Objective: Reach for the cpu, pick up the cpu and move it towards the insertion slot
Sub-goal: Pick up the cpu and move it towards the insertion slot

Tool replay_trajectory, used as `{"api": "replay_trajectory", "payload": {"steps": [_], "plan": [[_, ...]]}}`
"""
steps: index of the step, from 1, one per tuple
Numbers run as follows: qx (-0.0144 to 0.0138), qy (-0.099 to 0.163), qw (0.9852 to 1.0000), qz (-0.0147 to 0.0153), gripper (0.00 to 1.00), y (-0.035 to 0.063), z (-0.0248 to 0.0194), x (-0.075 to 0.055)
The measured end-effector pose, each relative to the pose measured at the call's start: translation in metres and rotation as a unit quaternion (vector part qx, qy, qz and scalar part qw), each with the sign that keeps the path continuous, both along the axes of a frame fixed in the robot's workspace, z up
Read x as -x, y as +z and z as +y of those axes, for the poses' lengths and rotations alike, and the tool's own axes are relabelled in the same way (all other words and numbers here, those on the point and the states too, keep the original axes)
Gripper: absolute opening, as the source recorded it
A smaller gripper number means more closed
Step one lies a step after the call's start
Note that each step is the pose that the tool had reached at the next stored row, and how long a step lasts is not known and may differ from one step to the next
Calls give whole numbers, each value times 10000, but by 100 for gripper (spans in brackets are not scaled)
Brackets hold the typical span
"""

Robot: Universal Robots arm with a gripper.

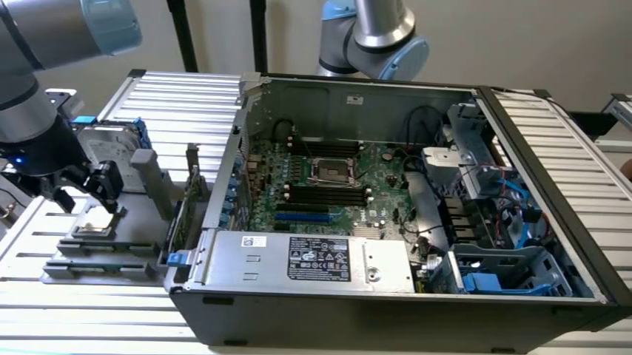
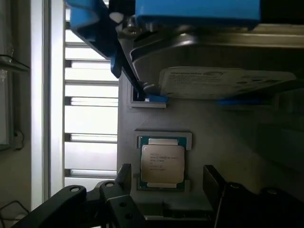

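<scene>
Gripper (image 1: 84,201) hangs low over the grey holder (image 1: 148,211), at about nine o'clock in the exterior view, with its jaws wide apart and nothing between them held. In the wrist view one black finger (image 2: 124,176) stands on each side of the cpu (image 2: 162,164), and I see a small gap on both sides, so no finger touches it.

The cpu (image 1: 92,226) lies flat in its green-edged seat on the holder, metal top upward. The holder itself rests on the white ribbed counter (image 1: 59,314).

I judge that the reach is almost complete: the gripper is centred over the chip and close to it. The grasp is not yet made, and the lift and the carrying are not begun. The insertion slot (image 1: 331,169) sits on the green board inside the open computer case (image 1: 395,322), toward two o'clock from the cpu and well apart from it.

Just beside the cpu, toward twelve o'clock, is the hard drive (image 2: 223,80) in its blue frame, near enough to matter for the fingers. Between the holder and the slot rises the side wall (image 1: 234,170) of the case. Black memory slots (image 1: 326,195) lie close to the slot at six o'clock, the power supply (image 1: 316,259) is further below, and dark cables (image 1: 425,118) hang at two o'clock. A second arm (image 1: 380,37) stands behind the case at twelve o'clock.
</scene>
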State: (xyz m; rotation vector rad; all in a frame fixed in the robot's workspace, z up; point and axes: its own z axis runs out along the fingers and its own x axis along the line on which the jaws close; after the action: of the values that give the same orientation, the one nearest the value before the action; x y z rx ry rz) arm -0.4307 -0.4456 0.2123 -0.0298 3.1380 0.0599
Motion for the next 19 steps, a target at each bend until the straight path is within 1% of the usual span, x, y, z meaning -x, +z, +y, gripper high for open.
{"api": "replay_trajectory", "payload": {"steps": [6,10,13,19], "plan": [[5,-2,10000,0,71,-110,0,0],[21,-20,10000,0,71,-171,0,0],[37,-36,10000,6,71,-198,1,0],[49,-81,10000,29,71,-222,22,0]]}}
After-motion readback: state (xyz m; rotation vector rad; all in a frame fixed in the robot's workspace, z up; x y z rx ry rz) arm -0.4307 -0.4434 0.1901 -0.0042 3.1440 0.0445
